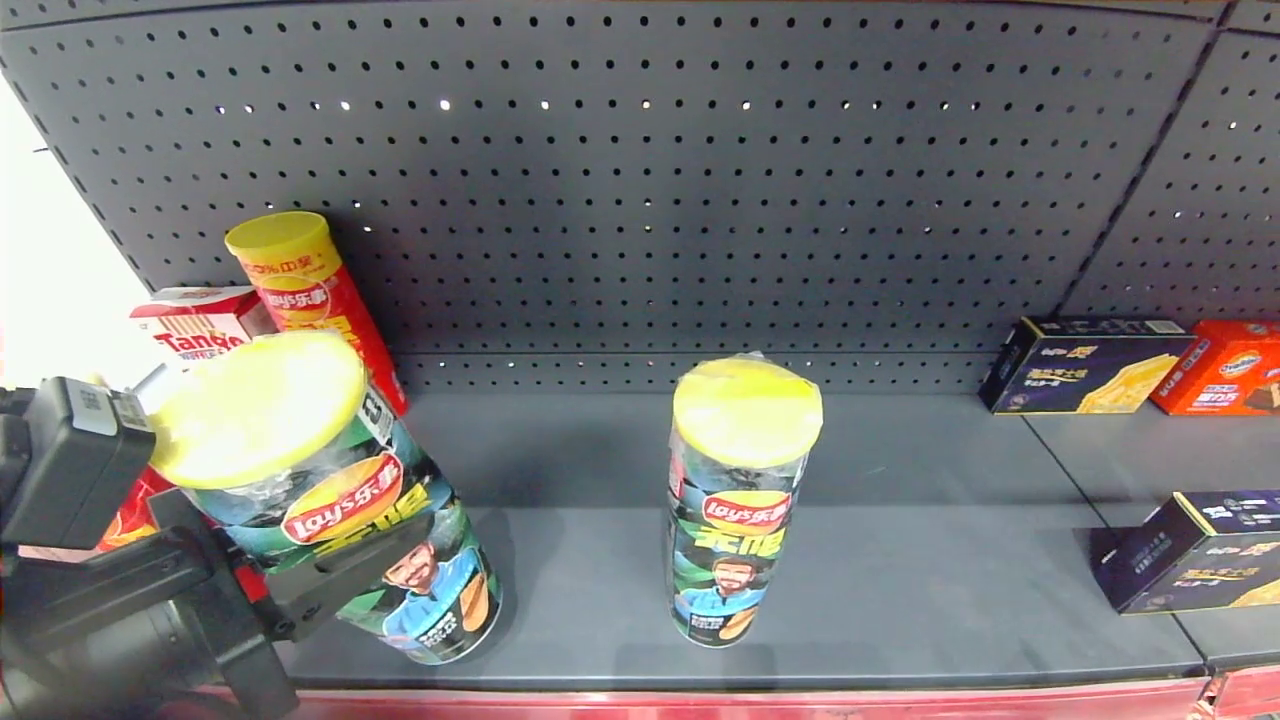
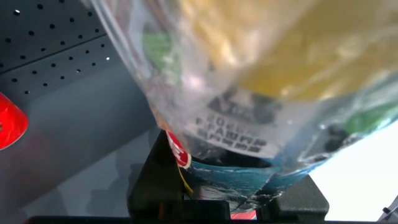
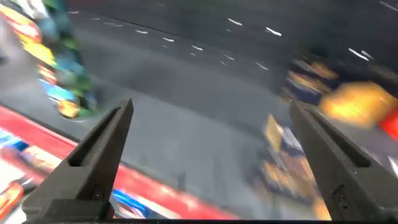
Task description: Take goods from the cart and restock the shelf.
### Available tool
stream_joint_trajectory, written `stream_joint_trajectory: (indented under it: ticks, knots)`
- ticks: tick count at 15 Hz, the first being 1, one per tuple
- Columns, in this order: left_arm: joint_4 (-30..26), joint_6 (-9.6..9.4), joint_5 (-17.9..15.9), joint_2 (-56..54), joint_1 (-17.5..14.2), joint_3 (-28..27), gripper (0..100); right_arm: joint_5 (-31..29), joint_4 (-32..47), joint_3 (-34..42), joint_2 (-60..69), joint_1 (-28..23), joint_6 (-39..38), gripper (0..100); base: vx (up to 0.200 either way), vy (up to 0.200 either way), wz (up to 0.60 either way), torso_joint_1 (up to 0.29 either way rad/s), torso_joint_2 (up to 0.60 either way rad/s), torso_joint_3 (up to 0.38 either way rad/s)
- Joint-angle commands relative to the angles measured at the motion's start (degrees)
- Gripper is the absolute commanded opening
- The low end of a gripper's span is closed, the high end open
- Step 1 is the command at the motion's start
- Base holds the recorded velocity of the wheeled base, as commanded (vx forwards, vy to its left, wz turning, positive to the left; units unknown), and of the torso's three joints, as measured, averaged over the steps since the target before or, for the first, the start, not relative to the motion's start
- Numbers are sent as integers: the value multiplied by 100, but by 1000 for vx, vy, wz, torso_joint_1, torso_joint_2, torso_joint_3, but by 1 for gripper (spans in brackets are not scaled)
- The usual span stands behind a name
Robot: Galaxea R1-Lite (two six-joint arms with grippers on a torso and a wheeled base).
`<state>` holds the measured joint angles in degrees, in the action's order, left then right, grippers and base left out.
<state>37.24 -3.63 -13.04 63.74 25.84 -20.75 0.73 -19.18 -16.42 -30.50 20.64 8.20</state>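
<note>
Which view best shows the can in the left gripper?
Head view: the tilted green yellow-lidded chip can shows lid to base. Left wrist view: its plastic wrap, close up. Right wrist view: a blurred can, unclear which.

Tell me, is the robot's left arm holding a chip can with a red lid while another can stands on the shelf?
Not quite. The lid is yellow, not red, as the head view shows. The rest is right: the left gripper holds a chip can, and another can stands on the shelf.
</note>
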Motion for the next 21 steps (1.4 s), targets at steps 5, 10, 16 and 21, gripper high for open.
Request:
stream_joint_trajectory:
  ticks: [5, 10, 16, 21]
  knots:
    - [-6, -6, -14, -11, 35, 45, 0, -1207, 1680, 1607, 3050, -104, -363, 100, 0, 0, 0, 0, 0, 0]
    - [-6, -6, -14, -11, 52, 71, 0, -451, 1654, 1607, 3050, -34, -407, 100, 0, 0, 0, 0, 0, 0]
    - [-15, -23, -14, -29, 70, 80, 0, -557, 2120, 1431, 2417, -1123, -442, 100, 0, 0, 0, 0, 0, 0]
    - [-15, -23, -23, -29, 79, 80, 0, -73, 1900, 1501, 2901, -2161, -513, 100, 0, 0, 0, 0, 0, 0]
